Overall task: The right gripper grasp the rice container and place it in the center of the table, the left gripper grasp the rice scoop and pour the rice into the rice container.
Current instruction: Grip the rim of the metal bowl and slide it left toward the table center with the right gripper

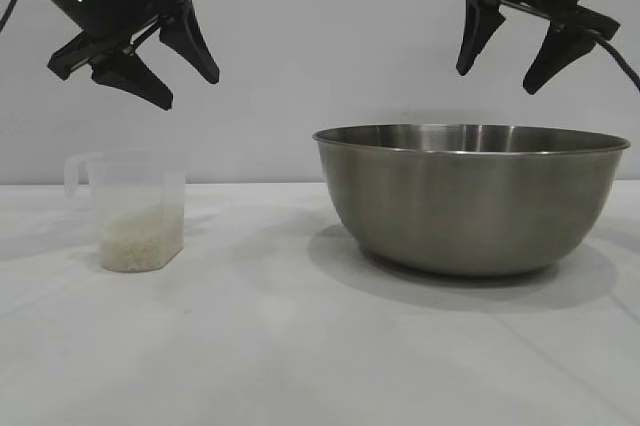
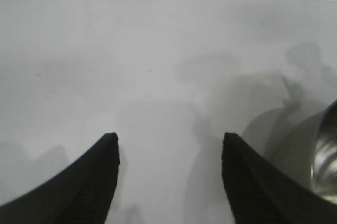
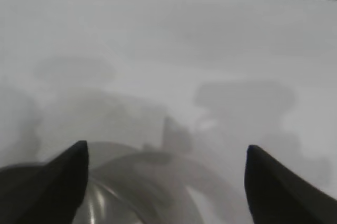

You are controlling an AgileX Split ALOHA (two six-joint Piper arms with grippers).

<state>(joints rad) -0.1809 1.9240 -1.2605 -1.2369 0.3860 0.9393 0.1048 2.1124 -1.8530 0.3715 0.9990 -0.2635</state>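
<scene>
Both hands spread, empty: right hand point(image 1: 508, 78) poised above rice container point(image 1: 470, 196) rim for grasp; left hand point(image 1: 190, 86) above rice scoop point(image 1: 135, 211).

I count two grippers: the left gripper point(image 1: 190, 86) up at ten o'clock and the right gripper point(image 1: 495, 81) up at two o'clock, each showing two fingers spread apart. I see one rice container point(image 1: 470, 196) at four o'clock, one rice scoop point(image 1: 135, 208) at eight o'clock, one heap of rice point(image 1: 140, 239) inside it, and one table point(image 1: 280, 346).
</scene>
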